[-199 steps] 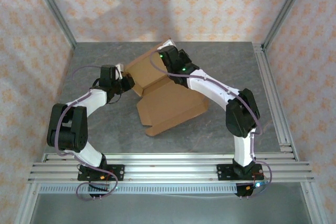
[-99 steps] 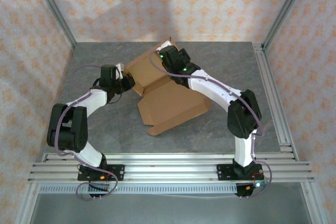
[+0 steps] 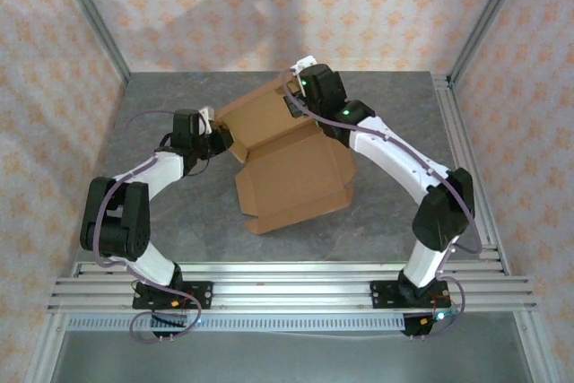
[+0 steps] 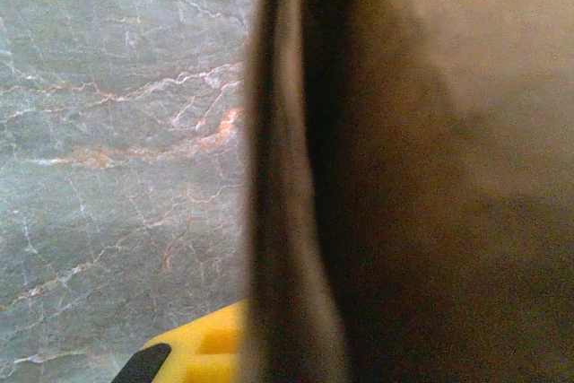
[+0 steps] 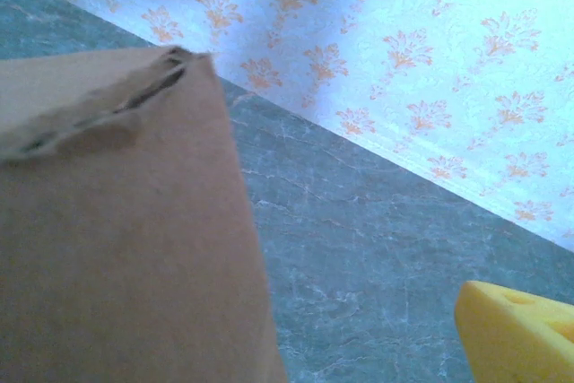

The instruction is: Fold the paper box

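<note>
Left gripper (image 3: 215,139) pinches the paper box (image 3: 291,177) at its ten o'clock flap; right gripper (image 3: 299,73), fingers spread, hovers just off its twelve o'clock corner.

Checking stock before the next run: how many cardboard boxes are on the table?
1. The paper box lies partly folded on the middle of the table, far flap raised; another sheet could be hidden flat underneath.
</note>
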